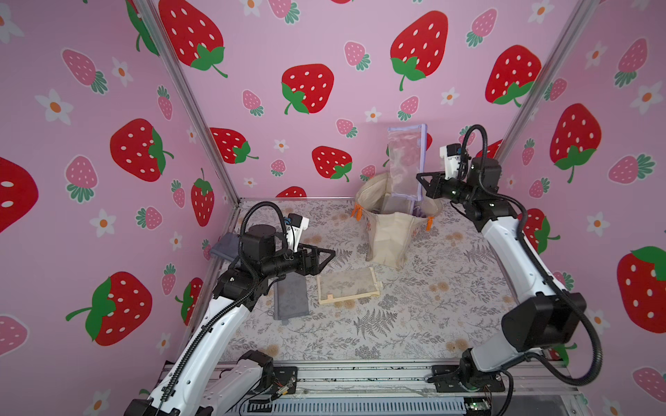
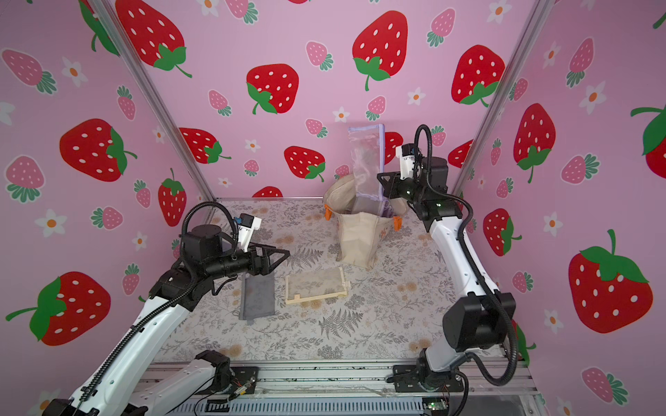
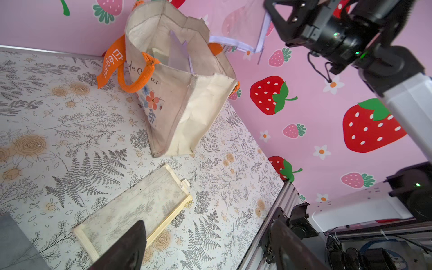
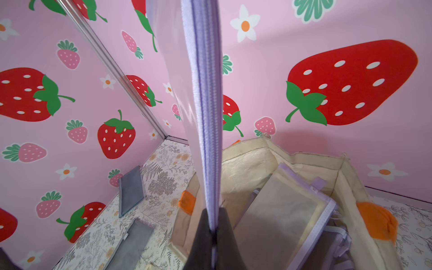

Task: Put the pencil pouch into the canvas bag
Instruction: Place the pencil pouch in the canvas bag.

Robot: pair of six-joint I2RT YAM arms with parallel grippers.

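Note:
The canvas bag [image 1: 391,234] [image 2: 360,237] [image 3: 187,100] stands open near the back wall, cream with orange handles. My right gripper [image 1: 420,180] [image 2: 380,178] [image 4: 214,231] is shut on the lilac zipper edge of a clear pencil pouch [image 1: 405,162] [image 2: 365,162] [image 4: 205,117]. The pouch stands upright with its lower end at the bag's mouth. Another lilac-trimmed pouch [image 4: 280,210] lies inside the bag. My left gripper [image 1: 329,254] [image 2: 284,254] [image 3: 208,233] hangs open and empty above the table, left of the bag.
A clear pouch with cream trim [image 1: 347,286] [image 3: 135,208] lies flat in front of the bag. A grey pouch [image 1: 291,297] [image 4: 131,245] lies under my left gripper. Another grey pouch [image 1: 225,246] [image 4: 131,189] leans at the left wall. Strawberry-print walls close three sides.

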